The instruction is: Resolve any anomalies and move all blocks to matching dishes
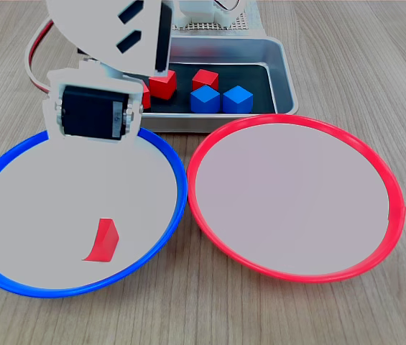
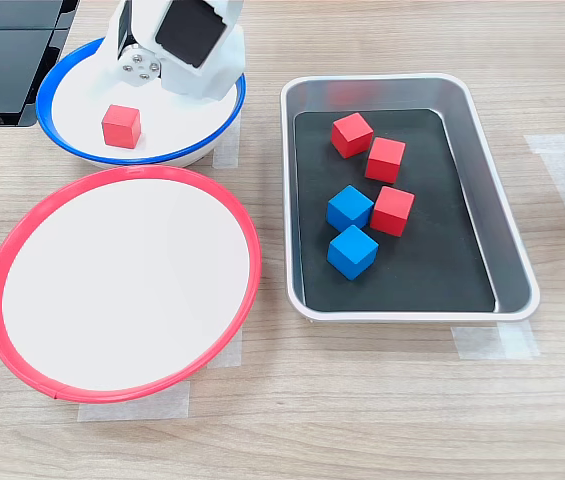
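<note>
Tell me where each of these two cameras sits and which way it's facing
First exterior view: raised, in front of the dishes, facing the tray behind them; the arm shows, its tip hidden.
Second exterior view: high, looking steeply down, dishes left, tray right; only the arm's end shows at the top.
Both exterior views share the red block in the blue-rimmed dish, and the empty red-rimmed dish.

Pale wood-grain tabletop [image 2: 382,400] under even light throughout.

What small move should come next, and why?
Probably lower the gripper onto the red block in the blue-rimmed dish: its colour mismatches that dish, and the red-rimmed dish is empty. Jaw state isn't visible.
</note>
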`<action>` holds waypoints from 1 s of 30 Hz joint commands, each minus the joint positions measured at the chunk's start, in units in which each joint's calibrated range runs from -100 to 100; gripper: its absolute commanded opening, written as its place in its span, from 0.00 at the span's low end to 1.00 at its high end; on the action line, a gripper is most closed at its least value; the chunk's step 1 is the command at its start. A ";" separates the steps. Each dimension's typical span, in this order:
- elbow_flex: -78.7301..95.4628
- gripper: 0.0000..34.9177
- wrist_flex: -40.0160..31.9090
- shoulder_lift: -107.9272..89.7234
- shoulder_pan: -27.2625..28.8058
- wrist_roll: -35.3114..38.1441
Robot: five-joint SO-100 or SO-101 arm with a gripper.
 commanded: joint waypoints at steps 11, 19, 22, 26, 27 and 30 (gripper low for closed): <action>-6.91 0.01 1.73 1.85 -0.17 0.98; 1.56 0.00 5.11 -12.91 0.01 1.51; 3.29 0.00 8.09 -18.45 -1.21 1.47; 6.84 0.00 11.72 -26.21 -6.10 0.68; 7.56 0.00 12.71 -27.92 -8.08 0.29; 9.84 0.00 14.85 -30.73 -14.20 -0.83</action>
